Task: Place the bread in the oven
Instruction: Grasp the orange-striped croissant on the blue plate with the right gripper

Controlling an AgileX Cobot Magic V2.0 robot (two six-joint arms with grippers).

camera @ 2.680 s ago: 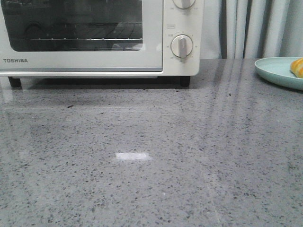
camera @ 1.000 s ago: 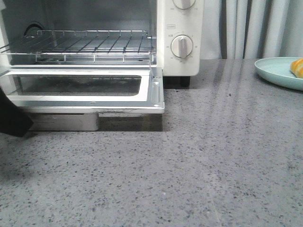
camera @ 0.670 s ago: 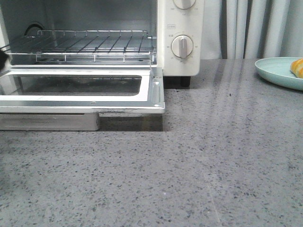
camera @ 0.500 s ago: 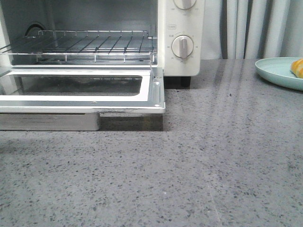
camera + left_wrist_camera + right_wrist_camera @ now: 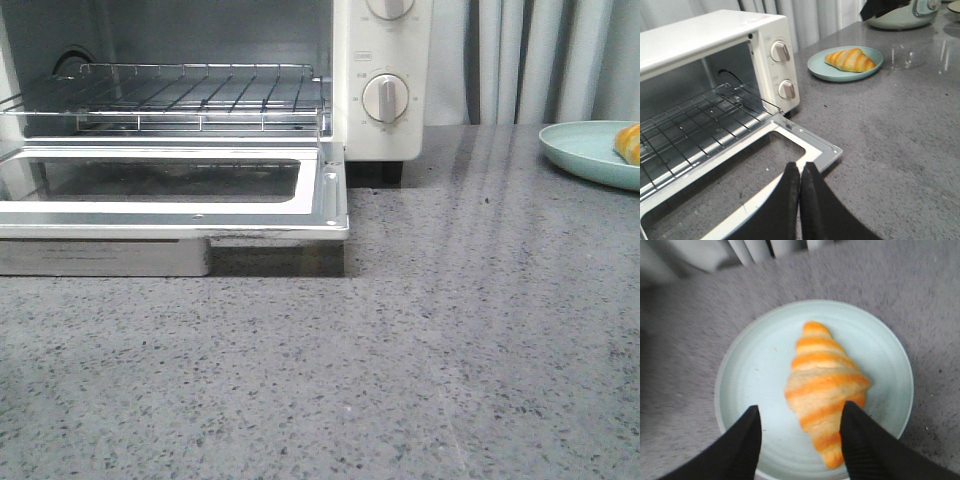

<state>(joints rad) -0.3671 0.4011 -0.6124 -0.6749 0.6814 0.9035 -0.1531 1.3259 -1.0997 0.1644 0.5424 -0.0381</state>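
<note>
**Materials and finishes on the oven setup**

The table [image 5: 480, 330] was a speckled grey stone-look top, polished enough to throw soft reflections. The oven [image 5: 715, 40] had a smooth cream painted shell with a light sheen, and its dials [image 5: 385, 98] looked like satin silver-white plastic or metal, hard to tell which. The rack [image 5: 190, 90] was thin bright metal wire. The door [image 5: 330, 200] showed a shiny bare-metal inner frame around a glass pane. The plate [image 5: 745, 370] looked like smooth pale green glazed ceramic. The bread [image 5: 825, 390] had a glossy crust. Fingers [image 5: 747, 445] were matt black. Curtains [image 5: 540, 60] were soft pleated cloth.
</note>
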